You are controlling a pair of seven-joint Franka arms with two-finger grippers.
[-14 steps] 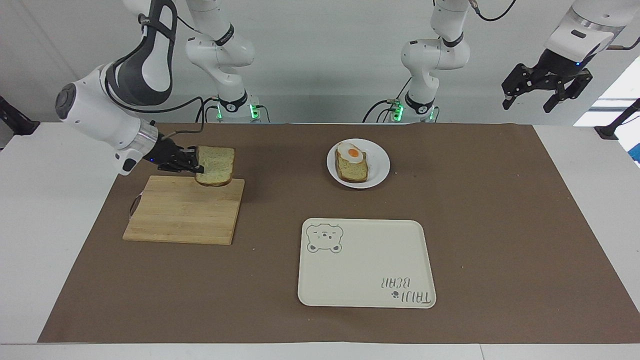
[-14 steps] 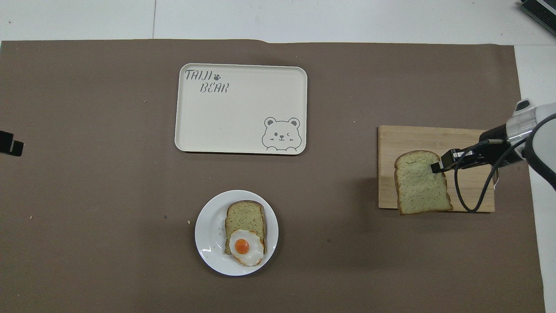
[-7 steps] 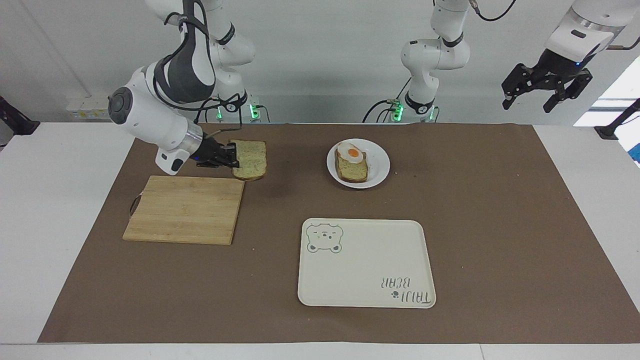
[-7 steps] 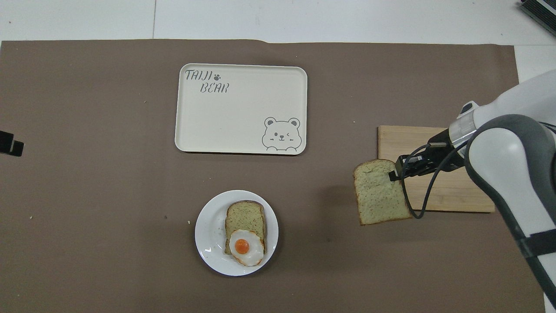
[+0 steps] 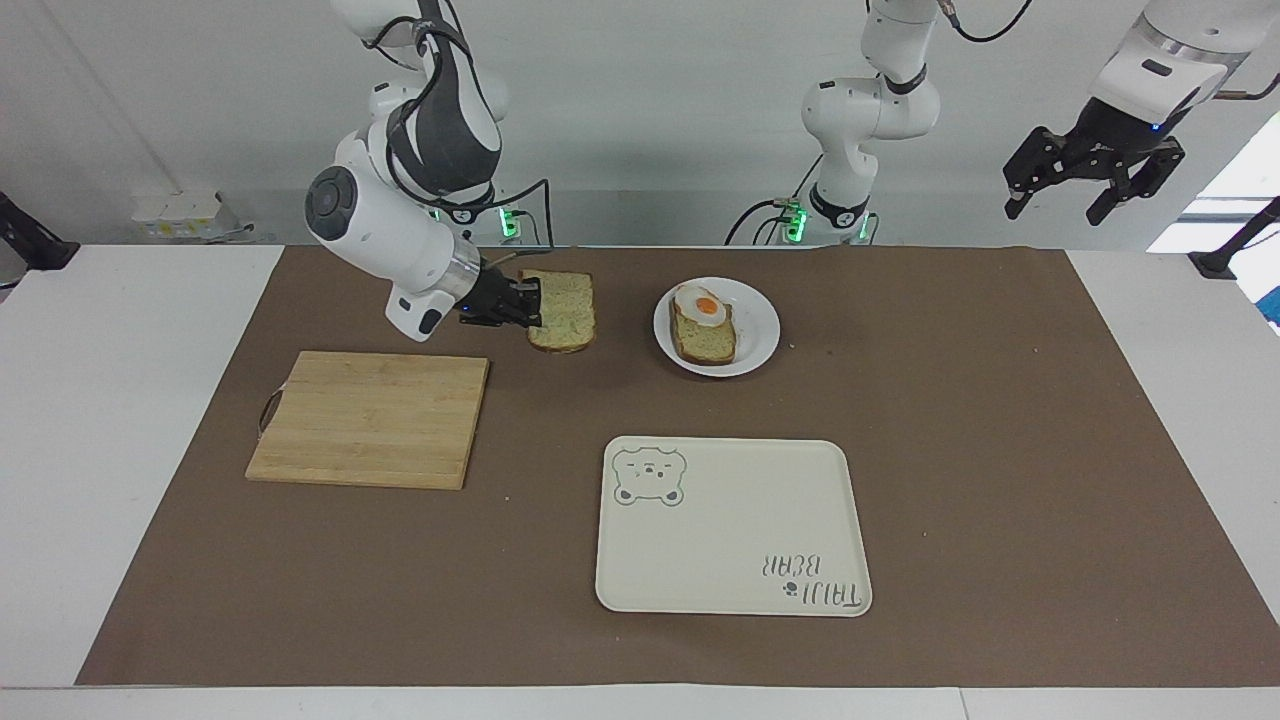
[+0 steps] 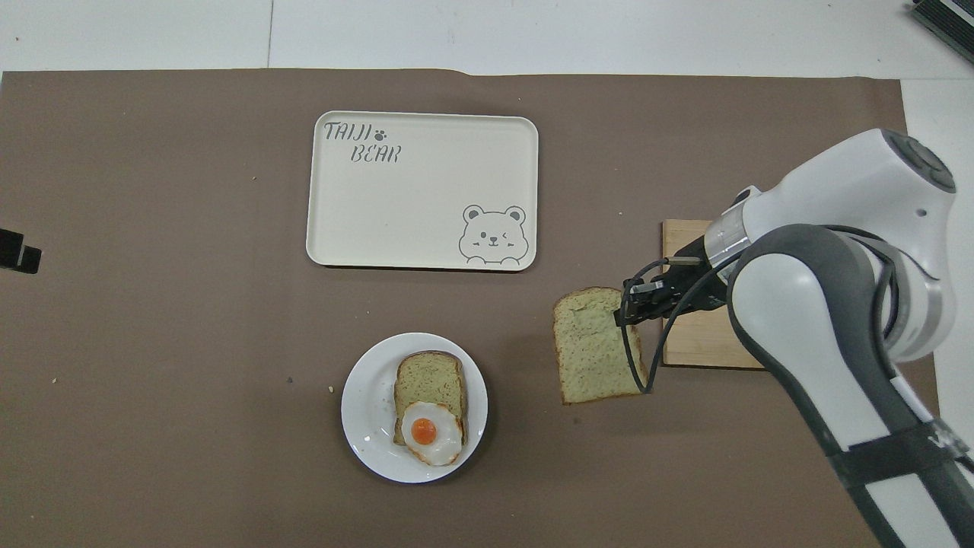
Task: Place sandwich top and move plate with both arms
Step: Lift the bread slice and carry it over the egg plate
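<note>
The sandwich top (image 5: pixel 563 311) (image 6: pixel 596 345), a plain speckled slice with brown crust, hangs flat in the air over the brown mat between the wooden board and the plate. My right gripper (image 5: pixel 530 304) (image 6: pixel 628 302) is shut on the slice's edge. The round white plate (image 5: pixel 757 330) (image 6: pixel 367 407) holds a bread slice with a fried egg (image 5: pixel 699 305) (image 6: pixel 431 433) on it. My left gripper (image 5: pixel 1093 180) waits high in the air off the left arm's end of the table, open and holding nothing; only its tips (image 6: pixel 18 254) show at the overhead view's edge.
A wooden cutting board (image 5: pixel 372 418) (image 6: pixel 704 344) lies toward the right arm's end. A cream tray with a bear drawing (image 5: pixel 731 525) (image 6: pixel 422 192) lies farther from the robots than the plate. A brown mat (image 5: pixel 1000 450) covers the table.
My right gripper has carried the sandwich top off the cutting board and sideways toward the plate, the arm swinging over the board. The left arm has not moved.
</note>
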